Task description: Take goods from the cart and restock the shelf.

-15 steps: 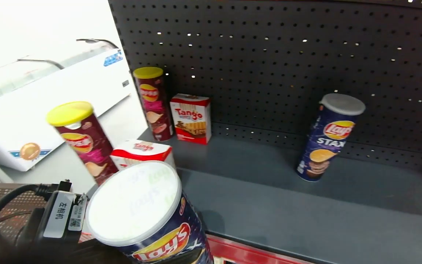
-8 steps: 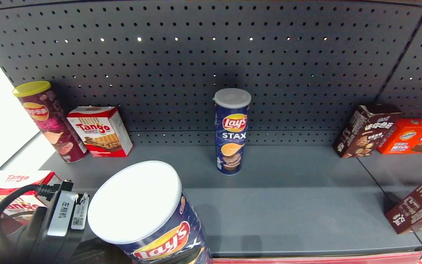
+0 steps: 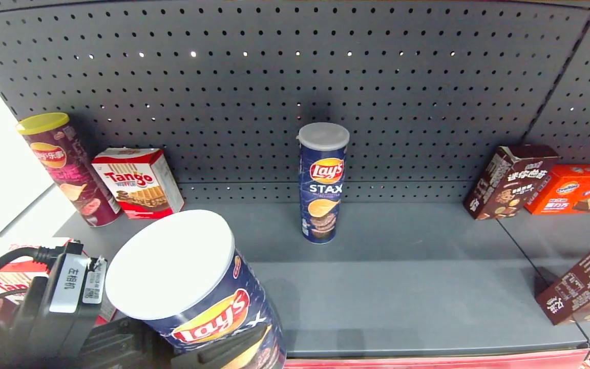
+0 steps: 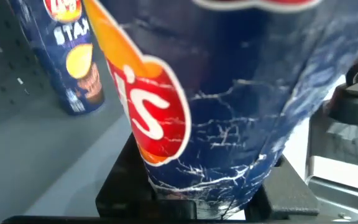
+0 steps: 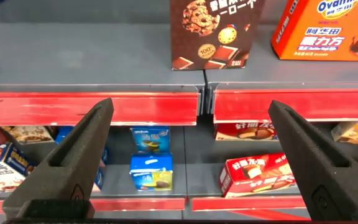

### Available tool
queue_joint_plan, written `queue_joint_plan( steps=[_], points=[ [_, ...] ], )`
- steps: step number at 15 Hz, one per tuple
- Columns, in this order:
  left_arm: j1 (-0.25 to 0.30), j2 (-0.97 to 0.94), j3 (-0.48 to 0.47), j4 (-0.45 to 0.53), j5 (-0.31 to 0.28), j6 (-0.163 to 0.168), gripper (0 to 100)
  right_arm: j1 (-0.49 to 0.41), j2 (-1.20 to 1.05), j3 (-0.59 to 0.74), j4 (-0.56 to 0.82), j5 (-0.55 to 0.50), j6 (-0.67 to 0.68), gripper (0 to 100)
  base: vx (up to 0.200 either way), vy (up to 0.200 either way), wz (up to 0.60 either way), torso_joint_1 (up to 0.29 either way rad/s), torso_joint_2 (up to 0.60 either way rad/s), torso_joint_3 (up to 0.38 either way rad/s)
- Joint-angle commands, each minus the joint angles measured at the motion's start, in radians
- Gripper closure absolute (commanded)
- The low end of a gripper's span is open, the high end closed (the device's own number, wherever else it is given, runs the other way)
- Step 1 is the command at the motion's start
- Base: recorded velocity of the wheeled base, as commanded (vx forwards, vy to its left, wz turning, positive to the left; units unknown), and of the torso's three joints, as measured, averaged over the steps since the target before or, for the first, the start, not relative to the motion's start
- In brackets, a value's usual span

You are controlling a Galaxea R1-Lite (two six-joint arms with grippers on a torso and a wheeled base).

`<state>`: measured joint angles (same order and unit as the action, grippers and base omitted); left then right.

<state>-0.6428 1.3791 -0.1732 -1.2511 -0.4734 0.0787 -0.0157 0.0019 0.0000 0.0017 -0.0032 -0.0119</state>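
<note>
Left gripper (image 4: 204,199) jaws are clamped on the lower body of the blue chip can (image 3: 192,287). The black fingers sit on either side of it in the left wrist view and the white lid faces up and toward the head camera. The can looks tilted, top leaning toward the robot's left, and it hangs at the front-left of the shelf (image 3: 402,287), over the front edge and not yet set down. Right gripper (image 5: 188,155) jaws are spread wide with nothing between them; it's pointed at the red edge strip (image 5: 92,109) in front of the brown cookie box (image 5: 213,31) and the orange box (image 5: 328,28). On the shelf deck, a matching can (image 3: 323,184) stands upright mid-shelf close to the pegboard back (image 3: 274,77). A maroon can with a yellow lid (image 3: 64,169) and a wafer box (image 3: 139,182) stand at far left, just beside each other. Another brown box (image 3: 582,287) sits near the front at far right. My read is that pick and carry are done and we're in the place step. The open deck between the wafer box and the matching can looks like the obvious slot. Next move needs the can carried in past the edge, squared upright, and lowered until its base sits flat, and only then should the jaws open. The main risk I see is releasing while it's tilted, since a tall narrow can would likely tip or roll. Also keep the wrist off the wafer box on the way in.
</note>
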Motion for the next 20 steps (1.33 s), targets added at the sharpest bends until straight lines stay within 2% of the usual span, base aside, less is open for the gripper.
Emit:
queue_joint_plan(
  steps=[1, 2, 3, 5, 6, 7, 9, 11, 13, 15, 18, 20],
  points=[
    [0.0, -0.014, 0.004, 0.001, 0.001, 0.009, 100, 0.002, 0.001, 0.0, 0.0, 0.0, -0.002, 0, 0.0, 0.0, 0.0, 0.0, 0.0, 0.0],
    [0.002, -0.012, 0.011, 0.002, 0.007, 0.05, 100, 0.0, 0.003, 0.0, 0.0, 0.006, -0.034, 0, 0.0, 0.0, 0.0, 0.0, 0.0, 0.0],
    [0.003, -0.012, 0.012, 0.002, 0.01, 0.055, 100, 0.003, 0.003, -0.002, 0.0, 0.009, -0.048, 0, 0.0, 0.0, 0.0, 0.0, 0.0, 0.0],
    [0.02, -0.008, -0.028, 0.004, 0.065, 0.049, 100, 0.002, 0.0, -0.003, -0.002, 0.0, -0.048, 0, 0.0, 0.0, 0.0, 0.0, 0.0, 0.0],
    [0.025, -0.008, -0.032, 0.012, 0.065, 0.049, 100, 0.002, 0.015, -0.077, -0.002, 0.0, -0.025, 0, 0.0, 0.0, 0.0, 0.0, 0.0, 0.0],
    [0.025, 0.005, -0.057, 0.053, 0.065, 0.046, 100, 0.007, 0.389, -0.385, 0.02, -0.003, 0.245, 0, 0.0, 0.0, 0.0, 0.0, 0.0, 0.0],
    [0.026, 0.04, -0.095, 0.091, 0.064, 0.047, 100, 0.048, 0.398, -0.437, 0.011, 0.061, 0.089, 0, 0.0, 0.0, 0.0, 0.0, 0.0, 0.0],
    [0.028, 0.063, -0.118, 0.093, 0.062, 0.046, 100, 0.111, 0.497, -0.535, 0.012, 0.127, 0.044, 0, 0.0, 0.0, 0.0, 0.0, 0.0, 0.0],
    [0.052, 0.075, -0.129, 0.09, 0.056, 0.038, 100, 0.14, 0.573, -0.563, 0.006, 0.158, -0.033, 0, 0.0, 0.0, 0.0, 0.0, 0.0, 0.0],
    [0.064, 0.072, -0.143, 0.087, 0.038, 0.035, 100, 0.235, 0.702, -0.624, 0.001, 0.206, -0.091, 0, 0.0, 0.0, 0.0, 0.0, 0.0, 0.0],
    [0.109, 0.069, -0.152, 0.087, 0.006, 0.03, 100, 0.382, 0.874, -0.641, -0.111, 0.178, -0.106, 0, 0.0, 0.0, 0.0, 0.0, 0.0, 0.0],
    [0.118, 0.07, -0.147, 0.087, 0.006, 0.03, 100, 0.401, 1.0, -0.658, -0.172, 0.123, -0.149, 0, 0.0, 0.0, 0.0, 0.0, 0.0, 0.0]
  ],
)
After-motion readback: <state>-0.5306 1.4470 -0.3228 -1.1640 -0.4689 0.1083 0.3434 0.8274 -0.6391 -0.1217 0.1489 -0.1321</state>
